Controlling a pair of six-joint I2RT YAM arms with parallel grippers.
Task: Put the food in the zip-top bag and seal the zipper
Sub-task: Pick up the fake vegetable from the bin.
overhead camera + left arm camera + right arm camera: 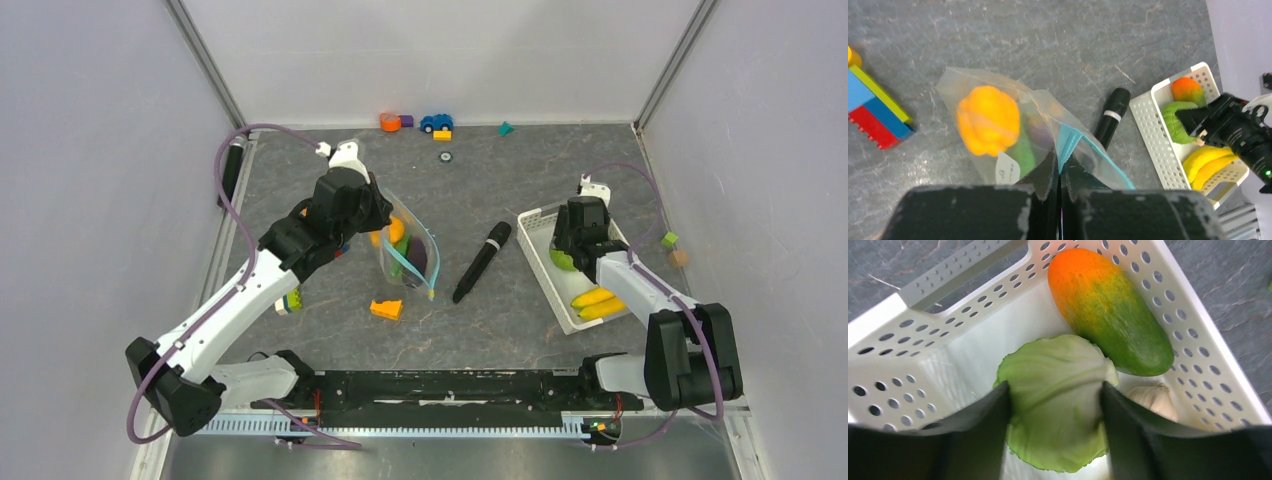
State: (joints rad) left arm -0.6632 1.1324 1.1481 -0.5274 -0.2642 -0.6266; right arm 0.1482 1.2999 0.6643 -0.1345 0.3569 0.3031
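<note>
The clear zip-top bag (410, 255) stands held up at the table's middle. My left gripper (1059, 167) is shut on its teal zipper (1071, 137) edge. Inside the bag (1048, 107) lie an orange food piece (988, 120) and a green one (1023, 152). My right gripper (1054, 385) is down in the white basket (908, 335), its fingers pressed against both sides of a green cabbage (1055, 405). Beside the cabbage lie a red-green mango (1110, 310) and a pale garlic (1154, 397). Yellow bananas (597, 302) lie at the basket's near end.
A black microphone (481, 262) lies between the bag and the basket (540, 215). An orange wedge (386, 309) sits in front of the bag. Stacked toy blocks (875, 107) lie left of the bag. A toy car and small blocks (436, 123) line the back wall.
</note>
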